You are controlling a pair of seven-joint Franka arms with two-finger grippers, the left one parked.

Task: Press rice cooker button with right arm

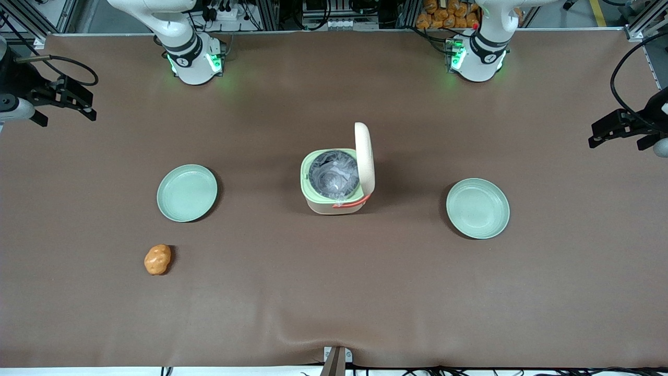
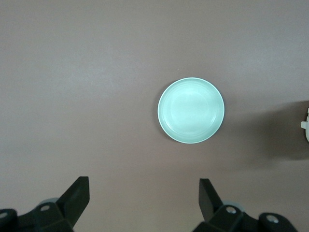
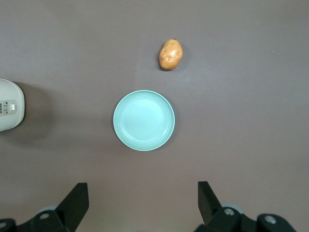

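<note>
The rice cooker [image 1: 334, 188] stands mid-table with its cream lid [image 1: 364, 156] raised upright, its grey inner pot showing and the coral-red handle at its front. In the front view the button is hidden. In the right wrist view the cooker [image 3: 8, 112] shows at the frame edge, with the small pale button [image 3: 13, 106] on its cream face. My right gripper [image 1: 68, 116] hangs high at the working arm's end of the table, away from the cooker. It is open and empty [image 3: 142, 195], above a pale green plate.
A pale green plate [image 1: 187, 192] lies toward the working arm's end, also in the right wrist view [image 3: 144, 120]. An orange potato [image 1: 157, 259] lies nearer the front camera than it. A second plate [image 1: 477, 208] lies toward the parked arm's end.
</note>
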